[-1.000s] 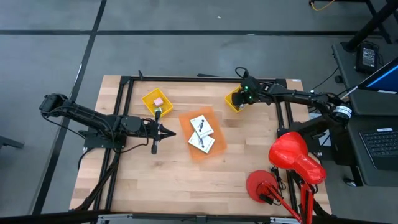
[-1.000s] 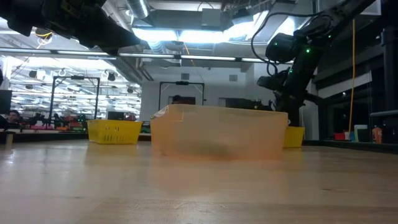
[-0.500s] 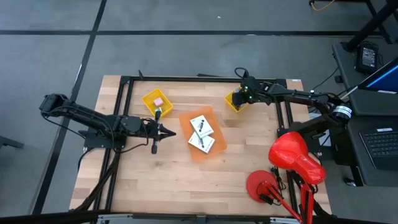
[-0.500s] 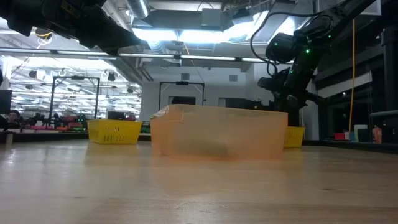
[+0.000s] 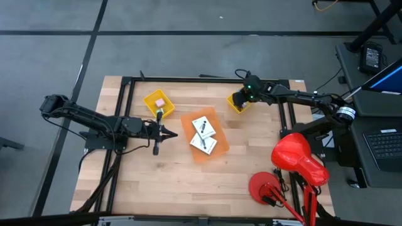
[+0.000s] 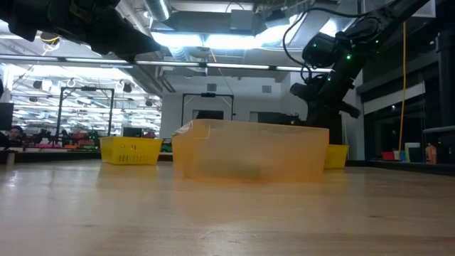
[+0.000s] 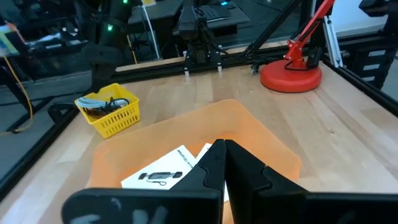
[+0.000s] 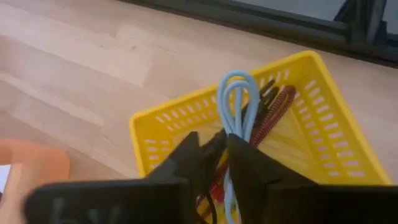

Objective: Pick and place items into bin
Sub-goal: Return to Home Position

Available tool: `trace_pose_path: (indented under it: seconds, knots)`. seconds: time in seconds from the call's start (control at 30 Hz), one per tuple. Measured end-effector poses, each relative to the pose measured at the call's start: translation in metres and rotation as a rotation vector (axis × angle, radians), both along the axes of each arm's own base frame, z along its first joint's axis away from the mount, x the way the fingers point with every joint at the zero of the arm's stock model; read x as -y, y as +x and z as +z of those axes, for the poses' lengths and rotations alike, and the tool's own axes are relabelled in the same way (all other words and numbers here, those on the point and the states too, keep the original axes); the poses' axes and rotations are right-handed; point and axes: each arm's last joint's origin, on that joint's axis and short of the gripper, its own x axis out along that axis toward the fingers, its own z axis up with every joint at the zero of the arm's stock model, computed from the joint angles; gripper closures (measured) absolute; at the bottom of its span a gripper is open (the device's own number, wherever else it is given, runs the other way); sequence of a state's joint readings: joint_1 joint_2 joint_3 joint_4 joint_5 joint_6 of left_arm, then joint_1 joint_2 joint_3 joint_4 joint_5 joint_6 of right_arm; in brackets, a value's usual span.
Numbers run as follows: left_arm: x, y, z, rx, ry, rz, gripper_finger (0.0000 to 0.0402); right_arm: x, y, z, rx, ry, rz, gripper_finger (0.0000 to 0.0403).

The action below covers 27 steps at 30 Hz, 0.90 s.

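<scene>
**Q:** Layout, left to right?

**A:** My left gripper (image 5: 168,132) hovers over the pale wooden desk (image 5: 169,182), fingers pressed together, empty. The small yellow mesh basket (image 5: 149,96) holds a pink block (image 5: 159,102). The translucent orange bin (image 5: 215,115) holds two white square cards (image 5: 203,127). The right yellow mesh basket (image 8: 336,146) holds a pale blue cable (image 8: 235,93) and a dark-red coiled cord (image 8: 273,118). My right gripper (image 8: 214,146) is down at them, fingers a crack apart, closing on them.

**Q:** Step?

**A:** Judged: picking up the cable and cord. Next, lift the right arm clear of the rim, then carry them toward the orange bin.

**Q:** Surroundings?

**A:** A red lamp-like stand (image 5: 295,157) at the desk's right; a bright-lit hall beyond.
</scene>
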<state>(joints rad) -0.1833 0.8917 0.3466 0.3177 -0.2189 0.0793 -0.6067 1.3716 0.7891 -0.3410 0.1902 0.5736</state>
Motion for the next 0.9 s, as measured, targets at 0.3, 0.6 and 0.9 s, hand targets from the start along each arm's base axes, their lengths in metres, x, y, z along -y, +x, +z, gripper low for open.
trace_pose_path:
  seconds: [0.3, 0.6, 0.9]
  knots:
    - [-0.001, 0.000, 0.001, 0.014, 0.018, 0.027, 0.0397, -0.005, 0.007, 0.002, 0.021, -0.005, 0.138, 0.0400]
    - [-0.001, 0.001, 0.004, 0.036, 0.024, 0.026, 0.0396, -0.021, 0.035, 0.041, 0.048, -0.111, 0.367, 0.0403]
    - [-0.001, 0.002, 0.010, 0.102, 0.042, 0.024, 0.0399, -0.086, 0.072, 0.085, 0.023, -0.310, 0.667, 0.0403]
